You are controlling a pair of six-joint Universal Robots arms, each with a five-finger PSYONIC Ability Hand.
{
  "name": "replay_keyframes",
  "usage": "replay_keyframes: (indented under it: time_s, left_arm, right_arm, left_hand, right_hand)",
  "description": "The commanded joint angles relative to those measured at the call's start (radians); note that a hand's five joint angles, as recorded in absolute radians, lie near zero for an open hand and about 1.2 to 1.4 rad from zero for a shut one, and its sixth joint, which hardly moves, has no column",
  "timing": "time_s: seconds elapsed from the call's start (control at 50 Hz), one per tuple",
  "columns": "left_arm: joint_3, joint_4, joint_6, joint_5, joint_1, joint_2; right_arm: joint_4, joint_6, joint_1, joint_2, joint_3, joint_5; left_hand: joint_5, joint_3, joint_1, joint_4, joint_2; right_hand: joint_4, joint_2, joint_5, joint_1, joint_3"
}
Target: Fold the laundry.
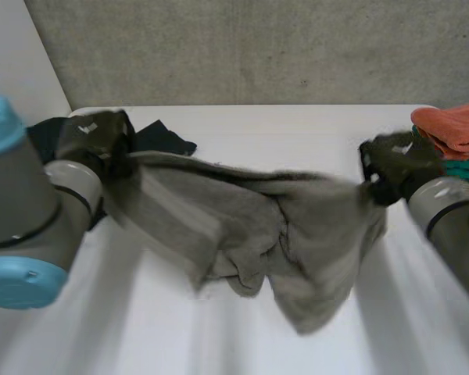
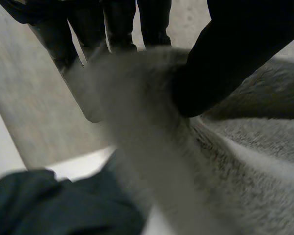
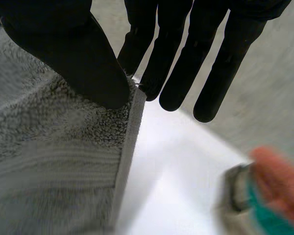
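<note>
pinching the grey towel (image 1: pixel 242 219), left hand (image 1: pixel 94 134) at one end, right hand (image 1: pixel 397 164) at the other

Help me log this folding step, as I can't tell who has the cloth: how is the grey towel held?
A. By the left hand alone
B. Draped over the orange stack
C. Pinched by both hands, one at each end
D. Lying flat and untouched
C: the left hand and the right hand each pinch one end of the grey towel, which spans between them.
</note>
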Motion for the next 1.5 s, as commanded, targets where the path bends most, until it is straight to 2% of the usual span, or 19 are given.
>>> replay_keyframes:
  time_s: [0.02, 0.12, 0.18, 0.26, 0.32, 0.34, 0.42, 0.58, 0.68, 0.94, 0.98, 1.02, 1.04, 1.16, 1.24, 1.28, 1.38, 1.44, 1.5]
  left_arm:
    - [-0.028, 0.001, 0.106, 0.085, 0.017, 0.031]
    - [-0.071, 0.025, 0.099, 0.115, 0.003, -0.062]
    - [-0.071, 0.036, 0.099, 0.114, -0.020, -0.102]
    - [-0.081, 0.047, 0.099, 0.114, -0.034, -0.112]
    - [-0.092, 0.048, 0.099, 0.114, -0.034, -0.107]
    - [-0.095, 0.048, 0.100, 0.114, -0.032, -0.104]
    - [-0.103, 0.048, 0.100, 0.114, -0.026, -0.075]
    - [-0.127, 0.055, 0.099, 0.115, -0.021, -0.041]
    - [-0.143, 0.058, 0.099, 0.117, -0.020, -0.036]
    - [-0.155, 0.058, 0.100, 0.122, 0.020, -0.041]
    - [-0.157, 0.058, 0.102, 0.123, 0.035, -0.044]
    - [-0.151, 0.065, 0.105, 0.123, 0.046, -0.050]
    - [-0.138, 0.082, 0.109, 0.123, 0.055, -0.062]
    - [0.039, 0.226, 0.118, 0.170, 0.084, -0.171]
    - [0.308, 0.317, 0.152, 0.229, 0.112, -0.227]
    - [0.444, 0.378, 0.192, 0.249, 0.136, -0.230]
    - [0.570, 0.585, 0.200, 0.244, 0.176, -0.222]
    - [0.580, 0.668, 0.198, 0.247, 0.186, -0.219]
    - [0.557, 0.657, 0.198, 0.250, 0.186, -0.219]
  right_arm:
    - [0.060, -0.181, -0.042, -0.050, -0.034, -0.106]
    - [0.091, -0.109, -0.033, 0.087, 0.002, -0.187]
    - [0.124, -0.091, -0.030, 0.172, 0.007, -0.195]
    - [0.206, -0.088, -0.047, 0.185, -0.001, -0.192]
    - [0.217, -0.077, -0.051, 0.183, -0.001, -0.200]
    - [0.211, -0.069, -0.053, 0.180, -0.002, -0.198]
    - [0.204, -0.031, -0.076, 0.156, -0.021, -0.180]
    - [0.229, 0.110, -0.194, 0.142, -0.070, -0.200]
    - [0.332, 0.096, -0.212, 0.159, -0.109, -0.220]
    - [0.395, 0.072, -0.202, 0.355, -0.214, -0.289]
    - [0.393, 0.075, -0.202, 0.386, -0.246, -0.289]
    - [0.382, 0.078, -0.202, 0.392, -0.269, -0.286]
    - [0.355, 0.078, -0.202, 0.390, -0.299, -0.284]
    - [0.179, 0.057, -0.202, 0.355, -0.467, -0.240]
    - [-0.059, 0.020, -0.179, 0.332, -0.560, -0.186]
    - [-0.258, -0.020, -0.147, 0.304, -0.574, -0.146]
    - [-0.602, -0.106, -0.122, 0.238, -0.519, -0.112]
    - [-0.647, -0.112, -0.119, 0.229, -0.496, -0.115]
    - [-0.606, -0.114, -0.119, 0.231, -0.484, -0.115]
  left_hand:
    - [0.244, 0.209, 0.230, 0.200, 0.202]
    - [0.244, 0.209, 0.230, 0.200, 0.202]
    - [0.244, 0.209, 0.230, 0.200, 0.202]
    - [0.244, 0.209, 0.230, 0.200, 0.202]
    - [0.244, 0.209, 0.230, 0.200, 0.202]
    - [0.244, 0.209, 0.230, 0.200, 0.202]
    - [0.244, 0.209, 0.230, 0.200, 0.202]
    - [0.244, 0.209, 0.230, 0.200, 0.202]
    - [0.244, 0.209, 0.230, 0.200, 0.202]
    - [0.244, 0.209, 0.230, 0.200, 0.202]
    - [0.244, 0.209, 0.230, 0.200, 0.202]
    - [0.244, 0.209, 0.230, 0.200, 0.202]
    - [0.244, 0.209, 0.230, 0.200, 0.202]
    - [0.244, 0.209, 0.230, 0.200, 0.202]
    - [0.244, 0.209, 0.230, 0.200, 0.202]
    - [0.244, 0.209, 0.230, 0.200, 0.202]
    - [0.244, 0.209, 0.230, 0.200, 0.202]
    - [0.244, 0.209, 0.230, 0.200, 0.202]
    - [0.244, 0.209, 0.230, 0.200, 0.202]
  right_hand:
    - [0.203, 0.222, 0.222, 0.285, 0.211]
    - [0.203, 0.222, 0.222, 0.285, 0.211]
    - [0.203, 0.222, 0.222, 0.285, 0.211]
    - [0.203, 0.222, 0.222, 0.285, 0.211]
    - [-0.179, -0.161, -0.160, -0.098, -0.171]
    - [-0.402, -0.383, -0.383, -0.320, -0.393]
    - [-0.662, -0.643, -0.642, -0.580, -0.653]
    - [-0.900, -0.881, -0.881, -0.818, -0.891]
    - [-0.953, -0.934, -0.934, -0.871, -0.944]
    - [-0.883, -0.864, -0.864, -0.801, -0.874]
    - [-0.517, -0.498, -0.498, -0.435, -0.509]
    - [0.034, 0.052, 0.053, 0.115, 0.042]
    - [0.201, 0.220, 0.220, 0.283, 0.210]
    - [0.203, 0.222, 0.222, 0.285, 0.211]
    - [0.203, 0.222, 0.222, 0.285, 0.211]
    - [0.203, 0.222, 0.222, 0.285, 0.211]
    - [0.203, 0.222, 0.222, 0.285, 0.211]
    - [0.203, 0.222, 0.222, 0.285, 0.211]
    - [0.203, 0.222, 0.222, 0.285, 0.211]
